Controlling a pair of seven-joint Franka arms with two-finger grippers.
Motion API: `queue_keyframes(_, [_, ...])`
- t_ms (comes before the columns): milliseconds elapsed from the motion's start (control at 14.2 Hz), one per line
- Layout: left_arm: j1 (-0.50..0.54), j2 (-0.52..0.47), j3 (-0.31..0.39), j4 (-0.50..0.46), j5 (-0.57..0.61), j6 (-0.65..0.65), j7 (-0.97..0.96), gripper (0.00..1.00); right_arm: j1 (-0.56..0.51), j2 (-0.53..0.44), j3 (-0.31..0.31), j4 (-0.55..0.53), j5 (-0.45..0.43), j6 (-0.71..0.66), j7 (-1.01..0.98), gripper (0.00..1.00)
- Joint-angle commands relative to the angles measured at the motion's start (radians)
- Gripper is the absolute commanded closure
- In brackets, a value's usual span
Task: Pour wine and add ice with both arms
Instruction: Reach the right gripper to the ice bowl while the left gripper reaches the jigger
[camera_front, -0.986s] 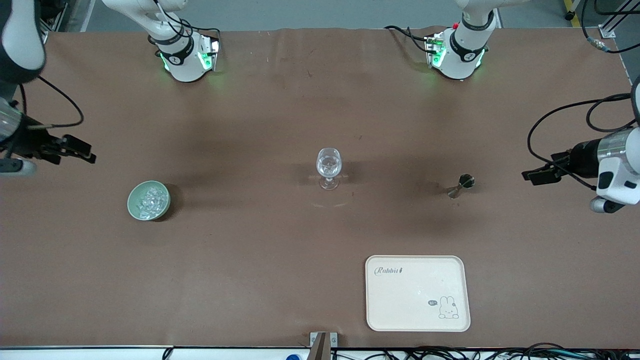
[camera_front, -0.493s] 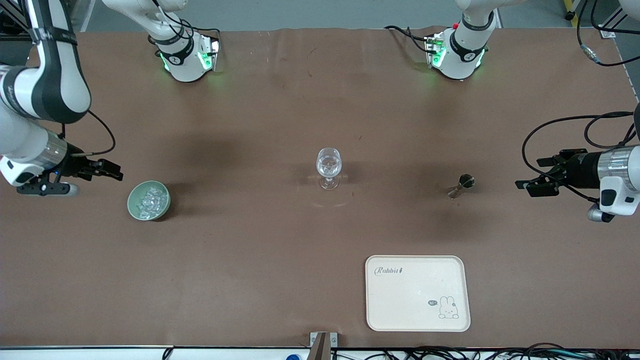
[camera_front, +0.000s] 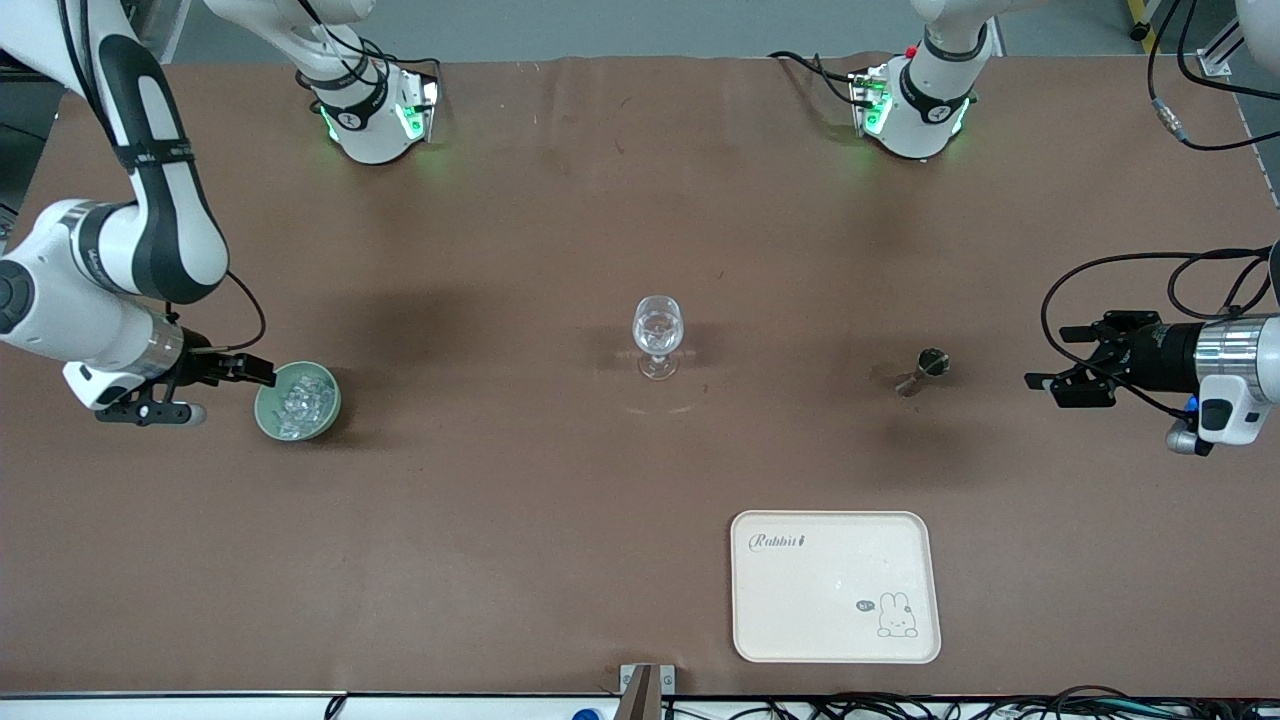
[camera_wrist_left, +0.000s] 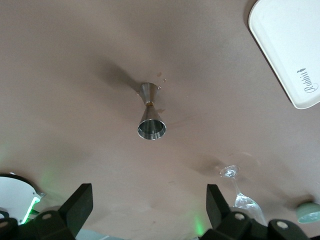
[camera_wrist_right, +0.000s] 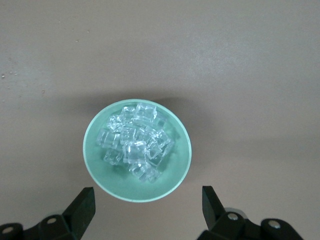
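Beside bowl (camera_front: 297, 401): right pincer (camera_front: 262, 374) wide, empty | left pincer (camera_front: 1050, 384) wide, jigger (camera_front: 922, 371) near

Cream rabbit tray (camera_front: 835, 587) on brown table (camera_front: 520, 500), near front camera.

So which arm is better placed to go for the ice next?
The right arm. Its tool is at the rim of the green bowl holding the ice, open and facing it. The left tool is open at the other end, facing the jigger.
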Motion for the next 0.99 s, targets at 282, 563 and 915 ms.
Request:
queue_keyframes(282, [0.035, 0.067, -0.004, 0.016, -0.085, -0.014, -0.054, 0.0, 0.004, 0.062, 0.007, -0.073, 0.003, 0.184, 0.01, 0.06])
queue_keyframes(563, [0.062, 0.137, -0.004, 0.016, -0.134, -0.014, -0.057, 0.0, 0.011, 0.093, 0.008, -0.073, 0.026, 0.218, 0.011, 0.07])
queue_keyframes(915, [0.099, 0.22, -0.004, 0.011, -0.2, -0.016, -0.069, 0.0, 0.028, 0.113, 0.008, -0.074, 0.061, 0.237, 0.011, 0.09])
